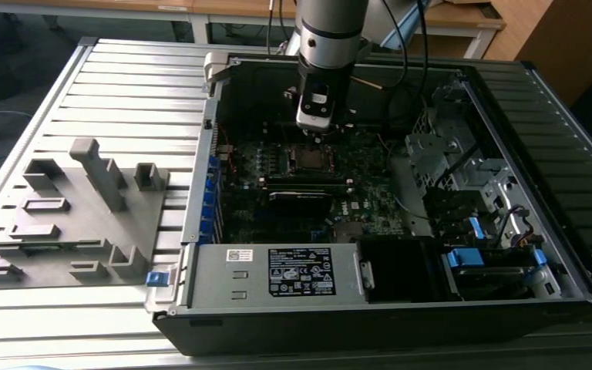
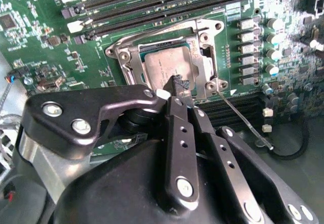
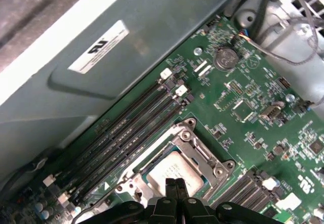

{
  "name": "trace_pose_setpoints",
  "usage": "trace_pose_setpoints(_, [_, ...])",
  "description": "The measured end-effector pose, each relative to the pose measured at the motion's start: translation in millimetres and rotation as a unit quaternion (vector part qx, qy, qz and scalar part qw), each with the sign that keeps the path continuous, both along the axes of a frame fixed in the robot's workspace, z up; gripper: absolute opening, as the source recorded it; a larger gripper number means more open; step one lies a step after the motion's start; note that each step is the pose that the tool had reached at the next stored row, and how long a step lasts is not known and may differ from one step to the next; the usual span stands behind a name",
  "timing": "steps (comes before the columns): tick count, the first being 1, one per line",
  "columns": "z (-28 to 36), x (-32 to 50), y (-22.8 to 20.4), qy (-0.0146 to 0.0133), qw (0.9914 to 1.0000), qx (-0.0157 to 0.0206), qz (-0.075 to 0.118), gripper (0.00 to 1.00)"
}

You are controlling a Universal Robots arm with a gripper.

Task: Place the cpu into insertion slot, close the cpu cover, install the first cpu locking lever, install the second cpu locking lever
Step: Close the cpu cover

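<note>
The cpu [image 2: 162,69], a grey metal square, lies in the insertion slot [image 1: 311,158] on the green motherboard. The silver cpu cover [image 2: 204,57] lies flat around it, and the chip's top shows through its cut-out. In the first wrist view the cpu [image 3: 174,169] sits inside the same cover frame [image 3: 205,153]. My gripper [image 2: 178,86] is shut, its black tips together right over the chip's edge with nothing visible between them. One thin wire locking lever [image 2: 245,120] sticks out loose from a socket corner. Another lever [image 2: 152,31] runs along the opposite side. From outside, the gripper [image 1: 317,129] hangs just above the socket.
Long black memory slots [image 2: 167,1] flank the socket. The open case holds a labelled power supply box [image 1: 301,271], drive bays and cables [image 1: 471,177]. The case wall [image 3: 101,57] stands close beside the memory slots. A grey fixture [image 1: 70,216] lies on the slatted table at the exterior view's left.
</note>
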State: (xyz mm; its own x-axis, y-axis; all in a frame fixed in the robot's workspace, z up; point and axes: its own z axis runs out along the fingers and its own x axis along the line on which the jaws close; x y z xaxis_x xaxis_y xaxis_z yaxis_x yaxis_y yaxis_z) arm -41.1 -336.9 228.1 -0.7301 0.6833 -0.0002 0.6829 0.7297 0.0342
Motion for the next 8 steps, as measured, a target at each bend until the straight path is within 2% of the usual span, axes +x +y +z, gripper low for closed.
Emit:
trace_pose_setpoints(4, [-0.1, 0.0, 0.0, 0.0, 0.99933, 0.0, 0.037, 0.11])
trace_pose_setpoints(8, [-0.3, 0.0, 0.0, 0.0, 0.99736, 0.0, 0.073, 0.11])
